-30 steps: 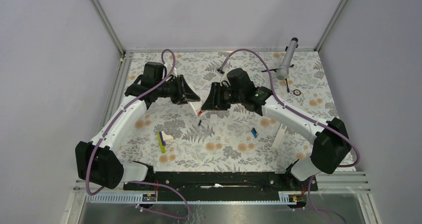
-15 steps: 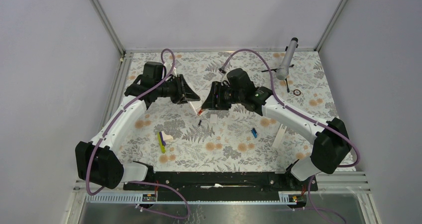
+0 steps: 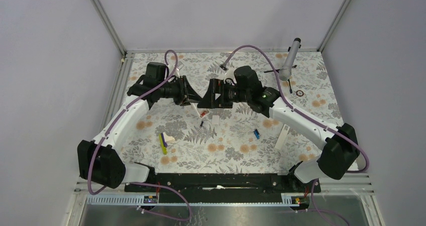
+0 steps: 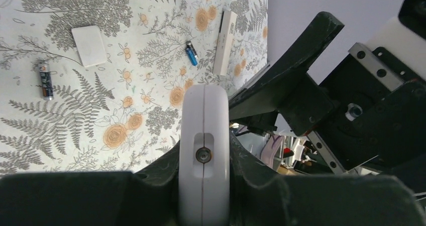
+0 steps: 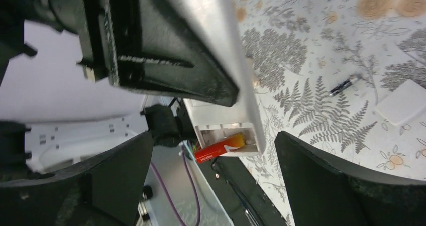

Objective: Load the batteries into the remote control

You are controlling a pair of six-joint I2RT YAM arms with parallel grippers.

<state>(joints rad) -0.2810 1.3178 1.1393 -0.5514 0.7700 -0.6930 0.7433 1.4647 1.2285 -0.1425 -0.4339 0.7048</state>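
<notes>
Blue battery (image 4: 191,53): loose on the desk (image 3: 236,158), toward our arm bases.
Black battery (image 4: 45,80): loose, further in, beside a white cover (image 4: 89,46).
Left gripper (image 4: 203,158): clamped on the remote control (image 4: 203,110), above the desk.
Right gripper (image 5: 213,138): spread wide around the open bay (image 5: 216,133), holding nothing.
Risk: we judge the orange-red cell (image 5: 223,145), seemingly unseated, could drop out.
Writing: white print on it, unreadable.
</notes>
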